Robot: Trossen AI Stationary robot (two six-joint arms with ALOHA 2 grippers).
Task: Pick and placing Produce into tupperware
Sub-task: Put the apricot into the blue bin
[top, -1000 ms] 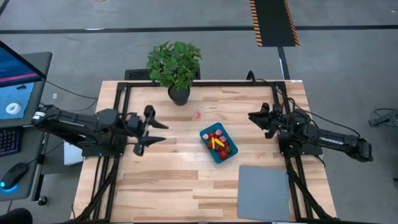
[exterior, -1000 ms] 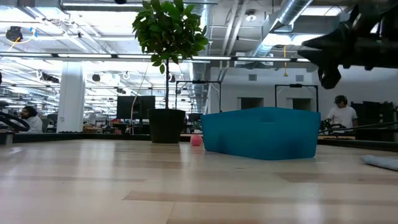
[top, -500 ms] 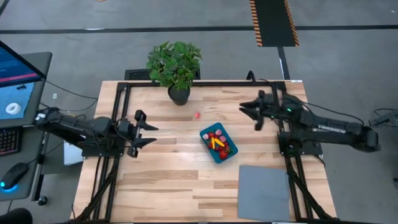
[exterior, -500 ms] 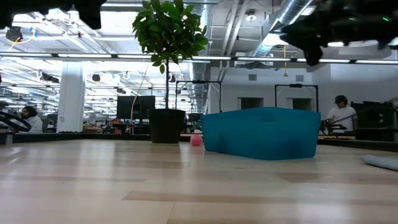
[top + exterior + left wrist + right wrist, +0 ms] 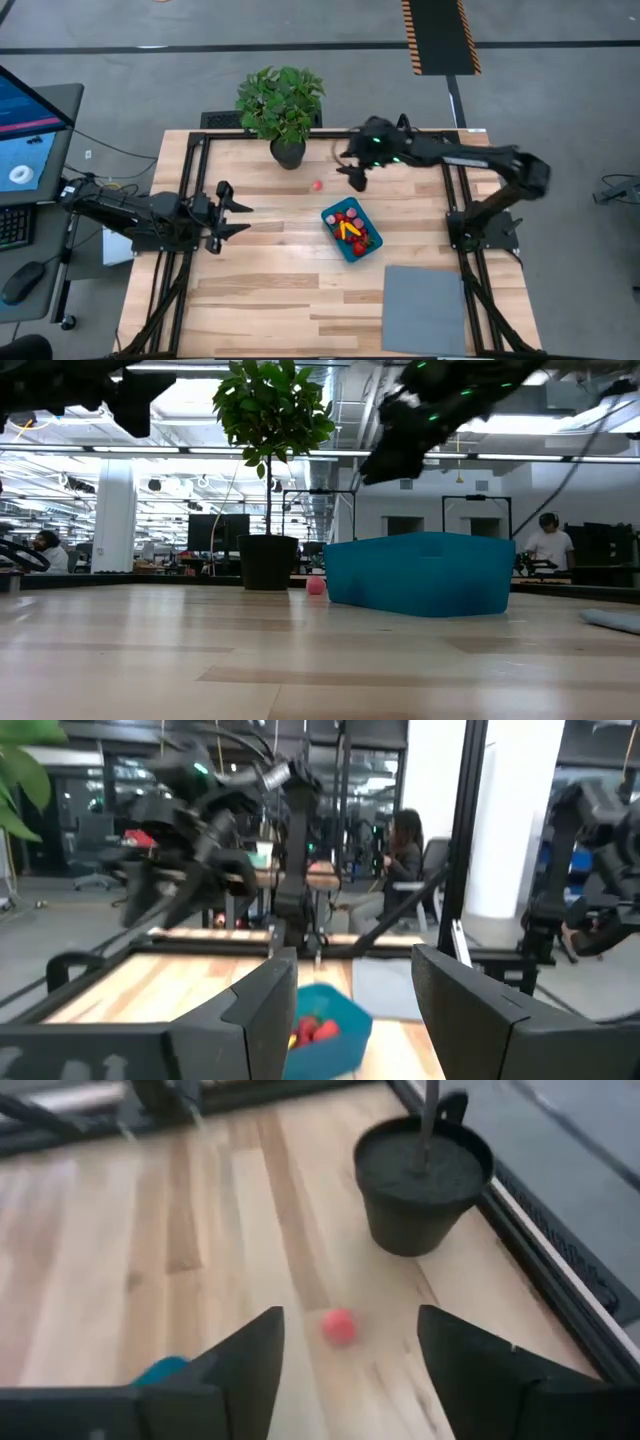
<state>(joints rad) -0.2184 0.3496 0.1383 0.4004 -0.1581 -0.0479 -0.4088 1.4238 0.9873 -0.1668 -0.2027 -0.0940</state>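
Note:
The teal-blue tupperware (image 5: 351,229) sits on the wooden table (image 5: 250,290) at centre, with several red and yellow produce pieces (image 5: 350,228) inside. One pink produce piece (image 5: 316,185) rests on the wood between the tupperware and the plant pot; the right wrist view shows it as a small ball (image 5: 339,1325) on the table ahead. My right gripper (image 5: 352,174) hangs open above the table just right of that piece, tilted down toward it, touching nothing. My left gripper (image 5: 242,217) stands open near the table's left side, pointing at the tupperware (image 5: 325,1028).
A potted green plant (image 5: 283,110) stands at the far edge, its black pot (image 5: 425,1180) close behind the pink piece. A flat grey mat (image 5: 425,310) lies at the near right corner. A black frame rail (image 5: 330,133) runs along the table's far edge.
My right gripper has swung from the table's right side toward the far centre, coming over the spot beside the pink piece, and has tipped downward. My left gripper has drawn back a little toward the left edge and sunk. The produce and tupperware have not moved.

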